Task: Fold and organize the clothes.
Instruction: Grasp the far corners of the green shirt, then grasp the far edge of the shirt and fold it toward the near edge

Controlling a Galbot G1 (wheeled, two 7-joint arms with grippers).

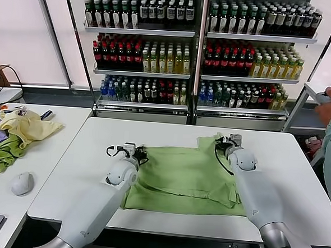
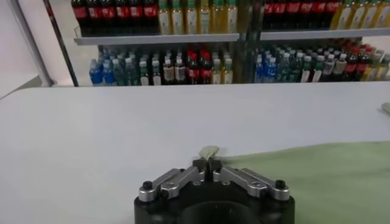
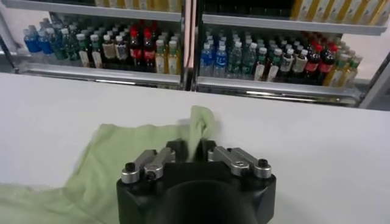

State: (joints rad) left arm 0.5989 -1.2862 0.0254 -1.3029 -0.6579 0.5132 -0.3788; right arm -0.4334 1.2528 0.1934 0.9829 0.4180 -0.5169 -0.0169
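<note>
— Left gripper (image 1: 137,151) — what's it got?
— Clamped on the far left corner of the light green shirt (image 1: 185,173), a tuft of cloth poking up between its fingers (image 2: 201,165).
— And the right gripper (image 1: 229,142)?
— Closed on the far right corner, the fabric pinched upright.
— Where's the shirt?
— Spread on the white table (image 1: 72,174), between both arms, before the drinks shelves (image 1: 198,47)
</note>
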